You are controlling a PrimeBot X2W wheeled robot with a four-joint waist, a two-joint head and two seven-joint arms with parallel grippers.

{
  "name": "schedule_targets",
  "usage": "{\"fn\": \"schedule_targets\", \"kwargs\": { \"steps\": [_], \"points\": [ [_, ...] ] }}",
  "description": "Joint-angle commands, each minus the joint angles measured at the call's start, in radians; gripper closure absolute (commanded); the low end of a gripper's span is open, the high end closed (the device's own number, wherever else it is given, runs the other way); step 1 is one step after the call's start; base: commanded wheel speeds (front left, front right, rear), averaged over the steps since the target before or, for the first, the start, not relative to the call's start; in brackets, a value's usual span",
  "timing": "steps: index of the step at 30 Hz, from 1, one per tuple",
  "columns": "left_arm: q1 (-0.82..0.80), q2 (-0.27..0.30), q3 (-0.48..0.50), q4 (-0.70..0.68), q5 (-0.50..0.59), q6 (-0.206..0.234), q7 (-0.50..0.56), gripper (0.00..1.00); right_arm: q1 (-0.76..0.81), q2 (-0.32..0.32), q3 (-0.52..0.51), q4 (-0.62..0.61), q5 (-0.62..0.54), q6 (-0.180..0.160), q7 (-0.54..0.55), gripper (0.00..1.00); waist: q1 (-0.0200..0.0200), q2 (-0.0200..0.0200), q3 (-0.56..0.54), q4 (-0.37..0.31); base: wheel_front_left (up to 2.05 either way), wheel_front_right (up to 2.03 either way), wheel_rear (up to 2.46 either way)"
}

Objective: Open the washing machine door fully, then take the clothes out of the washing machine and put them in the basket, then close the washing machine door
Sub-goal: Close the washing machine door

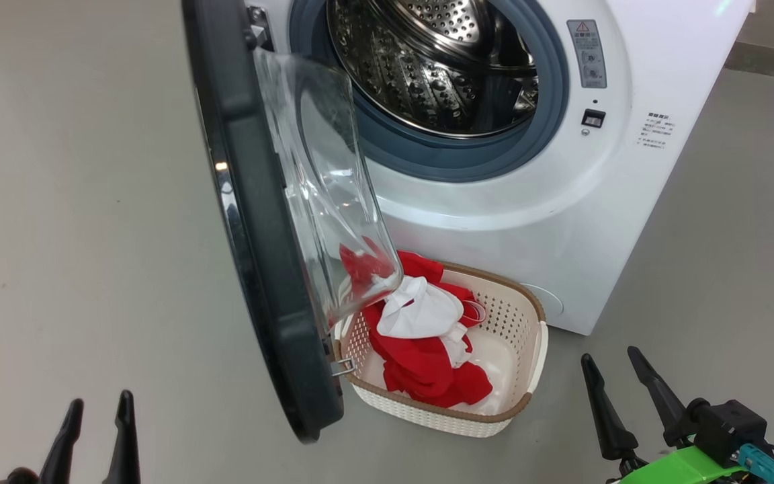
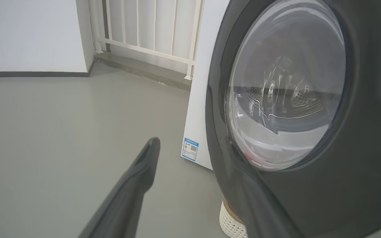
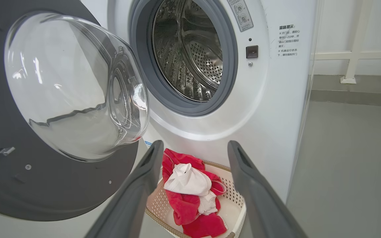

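On the front of the white washing machine (image 1: pixel 562 222), to the right of the drum opening, there is a grey warning sticker (image 1: pixel 586 52) with a red triangle on top and small pictures under it. Further right are some lines of small printed text (image 1: pixel 656 130) in Chinese characters, which are too small to read with certainty. In the left wrist view a blue label (image 2: pixel 190 149) with a square code sits low on the front of the machine, and its words are also too small to read. The door (image 1: pixel 252 235) stands open, hinged on the left side of the opening, and its clear glass bowl points toward the drum. The basket (image 1: pixel 521 316) stands on the floor (image 1: pixel 58 235) just in front of the machine, beside the lower edge of the door. The red and white clothes (image 1: pixel 427 336) lie inside it, mostly in its left half. The right pincer (image 1: pixel 609 353) is released, with fingers apart and nothing between them. It hangs near the basket, to its right, and in its own wrist view the clothes appear between the two fingers, further away. The left pincer (image 1: pixel 101 398) is also released and holds nothing. It is well to the left of the basket, on the outer side of the door. In its wrist view one finger (image 2: pixel 144 172) is over bare floor and the other lies against the dark rim of the door. I cannot tell if it touches the rim.
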Motion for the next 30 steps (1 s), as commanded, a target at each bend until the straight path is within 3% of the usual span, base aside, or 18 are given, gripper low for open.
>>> {"fn": "schedule_targets", "kwargs": {
  "steps": [1, 2, 3, 4, 9, 16, 19, 24, 30],
  "points": [
    [-0.039, 0.027, 0.028, -0.033, -0.011, -0.005, -0.012, 0.46, -0.004, -0.005, 0.024, -0.021, -0.003, 0.006, -0.007, 0.0, 0.0, -0.0001, -0.001, -0.001, 0.0, 0.0, 0.0],
    [-0.045, 0.027, 0.019, -0.041, -0.043, -0.005, -0.012, 0.59, -0.004, -0.005, 0.026, -0.021, -0.002, 0.006, -0.007, 0.0, 0.0, -0.0001, -0.001, -0.003, 0.0, 0.0, 0.0],
    [-0.051, 0.029, 0.01, -0.05, -0.084, -0.005, -0.012, 0.83, -0.005, -0.004, 0.028, -0.02, -0.001, 0.006, -0.007, 0.0, 0.0, -0.0001, -0.001, -0.005, 0.0, 0.0, 0.0],
    [-0.056, 0.036, -0.001, -0.062, -0.121, -0.005, -0.012, 1.0, -0.006, -0.004, 0.03, -0.02, -0.001, 0.006, -0.007, 0.0, 0.0, -0.0001, 0.0, -0.007, 0.0, 0.0, 0.0],
    [-0.078, 0.08, -0.084, -0.118, -0.429, -0.005, -0.012, 1.0, -0.017, -0.001, 0.037, -0.021, 0.0, 0.006, -0.007, 0.0, 0.0, -0.0001, 0.01, -0.029, 0.0, 0.0, 0.0],
    [-0.103, 0.257, -0.287, -0.203, -0.867, -0.005, 0.006, 1.0, -0.026, 0.003, 0.031, -0.027, -0.006, 0.006, -0.007, 0.0, 0.0, -0.0001, 0.034, -0.073, 0.0, 0.0, 0.0],
    [-0.122, 0.321, -0.348, -0.229, -0.956, -0.005, 0.017, 1.0, -0.031, 0.005, 0.03, -0.03, -0.009, 0.006, -0.007, 0.0, 0.0, -0.0001, 0.046, -0.092, 0.0, 0.0, 0.0],
    [-0.156, 0.38, -0.419, -0.295, -1.056, -0.005, 0.023, 1.0, -0.043, 0.007, 0.027, -0.031, -0.01, 0.006, -0.007, 0.0, 0.0, -0.0001, 0.067, -0.124, 0.0, 0.0, 0.0],
    [-0.185, 0.428, -0.489, -0.365, -1.093, -0.005, 0.025, 1.0, -0.06, 0.009, 0.021, -0.036, -0.014, 0.006, -0.007, 0.0, 0.0, -0.0001, 0.092, -0.156, 0.0, 0.0, 0.0]
  ]
}}
